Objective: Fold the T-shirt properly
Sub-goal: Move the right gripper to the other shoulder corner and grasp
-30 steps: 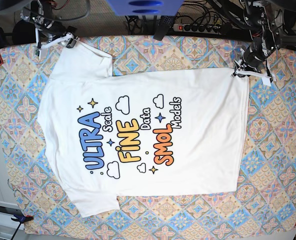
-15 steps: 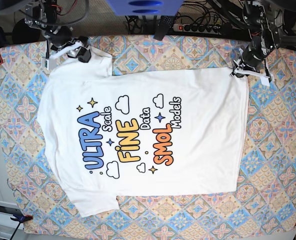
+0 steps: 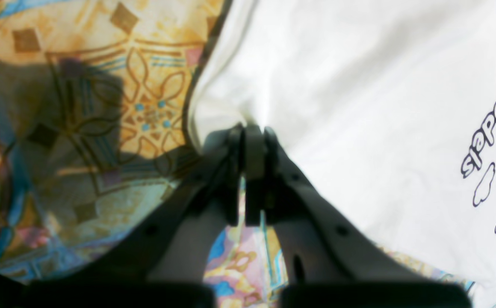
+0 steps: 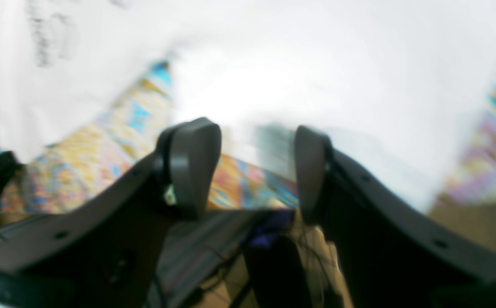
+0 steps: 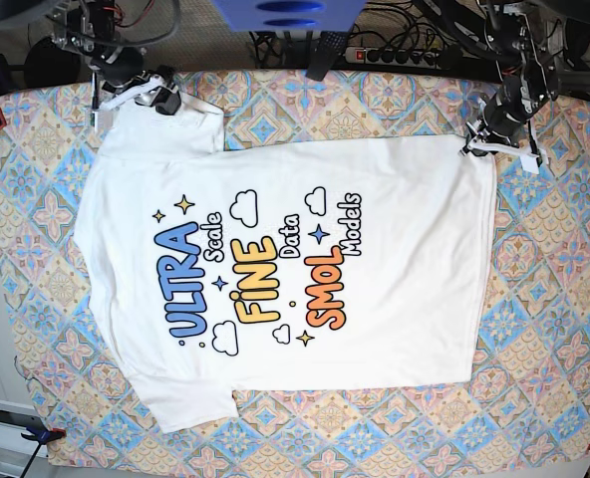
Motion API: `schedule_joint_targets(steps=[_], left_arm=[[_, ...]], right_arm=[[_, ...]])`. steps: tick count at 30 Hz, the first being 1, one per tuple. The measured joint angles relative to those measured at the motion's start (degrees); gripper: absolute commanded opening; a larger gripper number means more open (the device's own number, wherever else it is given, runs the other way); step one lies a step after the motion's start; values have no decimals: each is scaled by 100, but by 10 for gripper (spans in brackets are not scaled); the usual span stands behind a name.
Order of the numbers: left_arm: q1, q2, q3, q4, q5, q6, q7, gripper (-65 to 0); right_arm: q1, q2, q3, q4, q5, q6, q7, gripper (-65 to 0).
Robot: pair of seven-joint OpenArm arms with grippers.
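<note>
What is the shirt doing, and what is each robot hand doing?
T-shirt: lying flat, print up, not folded yet.
Left gripper: shut on the T-shirt's corner.
Right gripper: open, empty, at the T-shirt's edge.
Tablecloth: spread flat under the T-shirt.

We see a table [image 5: 554,299] with a bright cloth of blue, yellow and pink tile shapes. 1 white T-shirt [image 5: 375,299] lies flat on it, spread wide. The shirt shows the words ULTRA, FINE and SMOL in blue, yellow and orange, with little clouds and stars around them.
</note>
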Motion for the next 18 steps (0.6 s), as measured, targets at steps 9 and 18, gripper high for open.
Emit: schedule_joint_targets(steps=[9,18], left_arm=[[2,2,0,0,-2,0,0,-650],[2,2,0,0,0,0,0,-650]], right_arm=[[-90,2,732,-2,15,11,35,-347],[48,-9,756,-717,57,20,50,-347]])
